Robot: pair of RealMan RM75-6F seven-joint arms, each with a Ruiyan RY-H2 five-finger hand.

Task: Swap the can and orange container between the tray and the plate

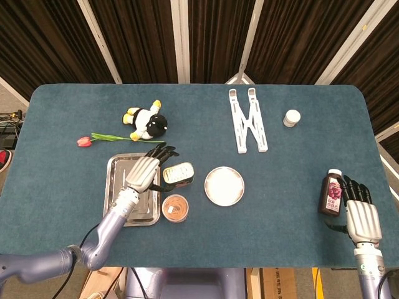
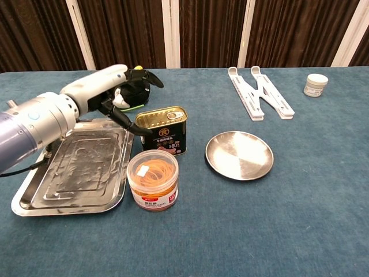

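Currently: tray (image 2: 34,196) and plate (image 2: 239,154) both bare; can (image 2: 164,131), orange container (image 2: 153,180) on table between them. Left hand (image 1: 144,171) loosely spread beside can, holding nothing; right hand (image 1: 361,215) idle, fingers extended. Both placements remain.

Can (image 2: 163,131): 1
Orange container (image 2: 153,179): 1
Tray (image 2: 75,170): 1
Plate (image 2: 239,154): 1
Stand (image 1: 248,118): 1
Jar (image 1: 292,118): 1
Bottle (image 1: 332,192): 1
Penguin (image 1: 148,122): 1
Tulip (image 1: 109,138): 1
Hands: 2 — left hand (image 1: 144,171), right hand (image 1: 361,215)
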